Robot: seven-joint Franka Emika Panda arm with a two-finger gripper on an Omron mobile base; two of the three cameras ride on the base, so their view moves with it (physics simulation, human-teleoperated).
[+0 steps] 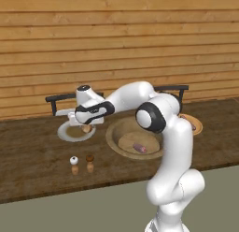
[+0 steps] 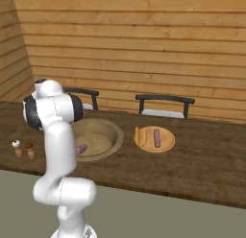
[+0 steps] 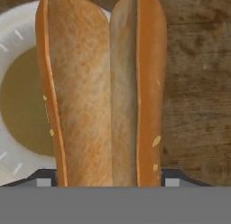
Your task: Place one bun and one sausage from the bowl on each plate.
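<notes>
Bun hanging over the plate's edge!
End effector [image 1: 85, 128] pinches the bun [image 3: 101, 90] above the left white plate [image 1: 65, 133]; released here, it could tip onto the surface [image 3: 198, 83].

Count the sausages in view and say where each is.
2. One sausage lies on the tan plate at the right beside a bun; the other sausage lies in the bowl. The arm may hide more.
</notes>
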